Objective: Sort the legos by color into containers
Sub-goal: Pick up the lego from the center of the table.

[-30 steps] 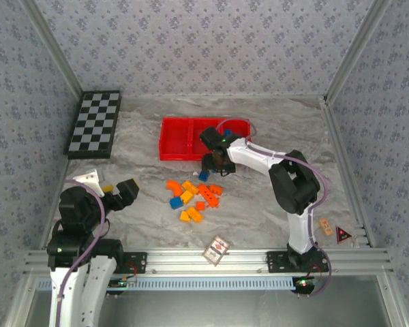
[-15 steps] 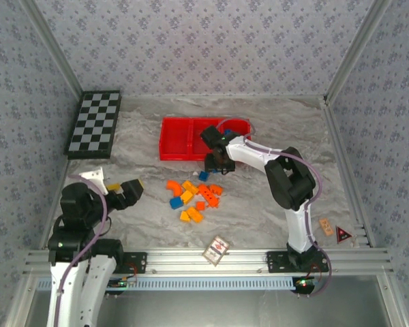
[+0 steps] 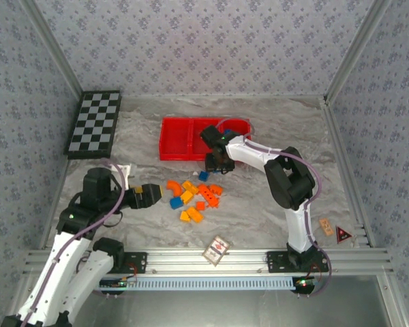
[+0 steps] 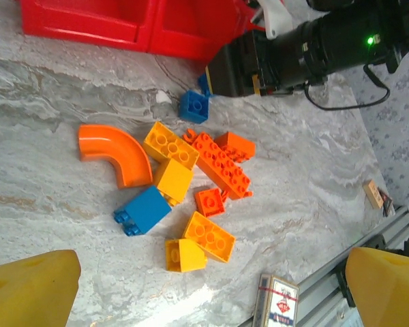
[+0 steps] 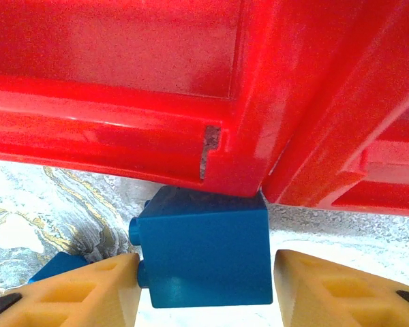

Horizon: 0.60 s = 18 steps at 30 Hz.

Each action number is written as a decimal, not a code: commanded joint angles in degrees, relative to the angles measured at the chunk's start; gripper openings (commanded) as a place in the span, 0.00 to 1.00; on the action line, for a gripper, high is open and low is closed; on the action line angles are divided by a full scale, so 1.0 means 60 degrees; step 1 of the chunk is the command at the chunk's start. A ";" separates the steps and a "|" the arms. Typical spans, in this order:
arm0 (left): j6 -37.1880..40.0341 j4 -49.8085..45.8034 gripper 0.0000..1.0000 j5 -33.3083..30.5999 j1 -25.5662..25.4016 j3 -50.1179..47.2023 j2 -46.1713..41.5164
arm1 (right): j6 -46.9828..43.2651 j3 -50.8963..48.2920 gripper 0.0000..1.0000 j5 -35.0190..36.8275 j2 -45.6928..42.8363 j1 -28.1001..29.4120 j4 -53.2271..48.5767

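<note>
Your right gripper point(image 5: 206, 279) brackets the blue brick point(image 5: 203, 238) at the red tray point(image 5: 123, 102) wall, lower centre, with a sliver of gap at one pad. Your left gripper point(image 4: 211, 283) has its jaws spread wide, empty.

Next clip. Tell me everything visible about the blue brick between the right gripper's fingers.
The blue brick is a small, glossy, squarish plastic block lying on its side on the marbled tabletop, studs pointing sideways. It sits close against the outer wall of the red tray at a divider; contact is unclear. The right gripper straddles it: one yellow finger meets a stud, the other stands just off the opposite face.
</note>
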 commanded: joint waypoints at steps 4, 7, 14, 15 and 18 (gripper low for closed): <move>0.0096 -0.0071 1.00 -0.0112 -0.0153 0.0093 -0.0272 | -0.0170 0.0298 0.54 -0.0078 0.0236 -0.0078 -0.0187; 0.0067 -0.0019 1.00 -0.0130 -0.0215 0.0063 -0.0384 | -0.0229 0.0357 0.53 -0.0093 0.0248 -0.0102 -0.0216; 0.0081 -0.0106 1.00 -0.0206 -0.0241 0.0102 -0.0271 | -0.0361 0.0390 0.45 -0.0072 0.0102 -0.0100 -0.0160; 0.0082 -0.0105 1.00 -0.0211 -0.0254 0.0113 -0.0269 | -0.0400 0.0379 0.44 -0.0082 0.0030 -0.0067 -0.0158; 0.0081 -0.0117 1.00 -0.0221 -0.0255 0.0106 -0.0280 | -0.0517 0.0326 0.39 -0.0233 -0.0269 0.0038 -0.0194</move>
